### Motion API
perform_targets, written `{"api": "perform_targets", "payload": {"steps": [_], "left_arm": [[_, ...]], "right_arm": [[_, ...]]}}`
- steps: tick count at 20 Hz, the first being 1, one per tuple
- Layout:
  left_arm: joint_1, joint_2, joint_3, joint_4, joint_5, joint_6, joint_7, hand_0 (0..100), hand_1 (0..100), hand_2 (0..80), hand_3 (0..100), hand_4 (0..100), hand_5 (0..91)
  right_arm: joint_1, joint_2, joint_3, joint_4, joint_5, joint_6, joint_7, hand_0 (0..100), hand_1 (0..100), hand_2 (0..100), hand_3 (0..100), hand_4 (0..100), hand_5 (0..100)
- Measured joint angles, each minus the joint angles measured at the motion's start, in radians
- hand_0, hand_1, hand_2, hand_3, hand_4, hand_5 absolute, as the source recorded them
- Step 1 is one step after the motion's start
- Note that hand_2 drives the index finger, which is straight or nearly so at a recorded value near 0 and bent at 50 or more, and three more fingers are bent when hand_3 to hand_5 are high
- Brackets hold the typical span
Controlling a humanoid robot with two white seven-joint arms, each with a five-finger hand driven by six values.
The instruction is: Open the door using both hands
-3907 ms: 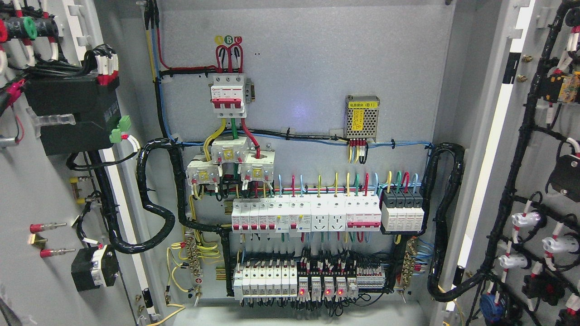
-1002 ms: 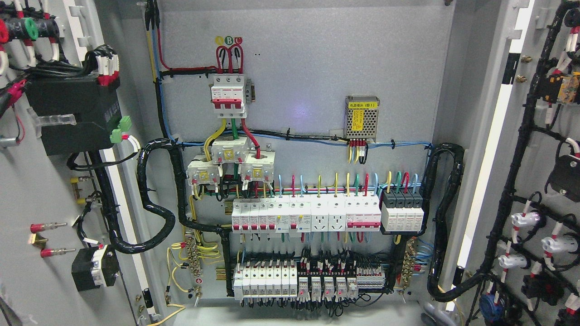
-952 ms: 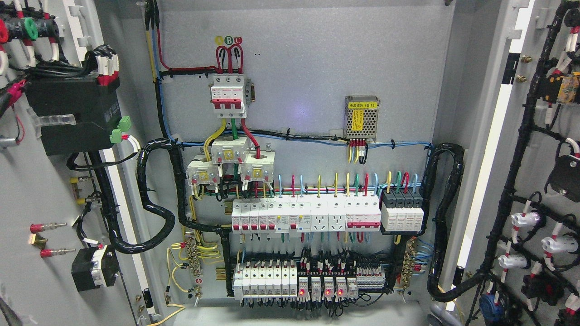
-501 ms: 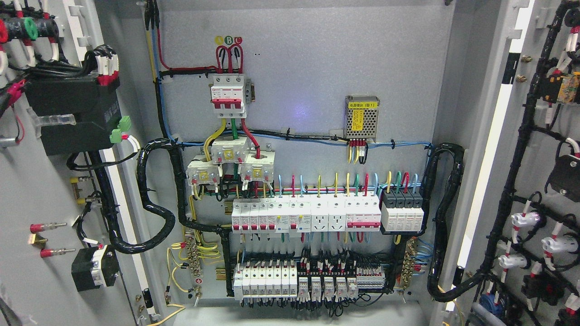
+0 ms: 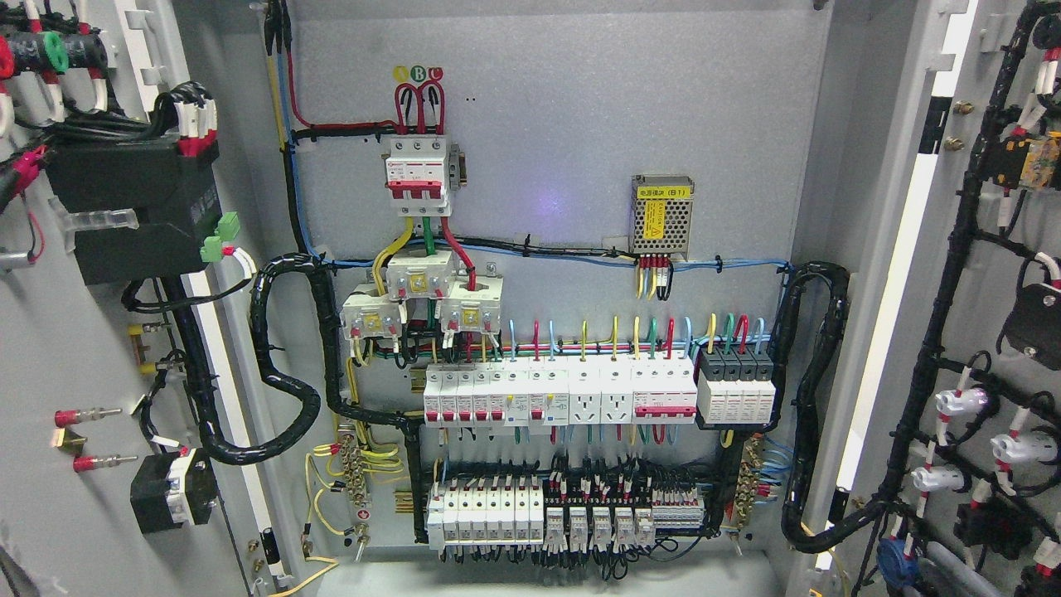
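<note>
Doors, two: left door (image 5: 50,348) and right door (image 5: 937,274), both swung wide open. Right robot hand (image 5: 945,569): one grey part at the right door's foot; grip cannot be told. Up-left of it: cabinet (image 5: 564,124), one power supply (image 5: 661,214), one main breaker (image 5: 419,174), three transformers (image 5: 421,275).

Grey limb (image 5: 945,565), possibly right arm, at lower right edge.

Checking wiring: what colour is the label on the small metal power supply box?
Yellow, on the power supply box, clearest in the head view.
</note>
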Motion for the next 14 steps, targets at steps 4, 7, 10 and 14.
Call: {"api": "perform_targets", "payload": {"steps": [4,7,10,14], "left_arm": [[-0.001,-0.01,0.041,-0.018,0.053,-0.012,0.001,0,0,0.0,0,0,0.0],[0.005,-0.013,0.079,-0.027,0.099,-0.016,0.002,0,0,0.0,0,0,0.0],[0.015,-0.013,0.116,-0.035,0.136,-0.033,0.002,0,0,0.0,0,0,0.0],[0.031,-0.011,0.154,-0.042,0.167,-0.064,0.003,0,0,0.0,0,0,0.0]], "right_arm": [[0.0,-0.026,-0.022,0.003,-0.001,-0.002,0.0,19,0,0,0,0,0],[0.0,-0.045,-0.036,0.006,-0.001,-0.002,-0.002,19,0,0,0,0,0],[0.0,-0.059,-0.047,0.01,-0.003,-0.002,-0.004,19,0,0,0,0,0],[0.002,-0.07,-0.066,0.017,-0.006,-0.002,-0.007,19,0,0,0,0,0]]}}
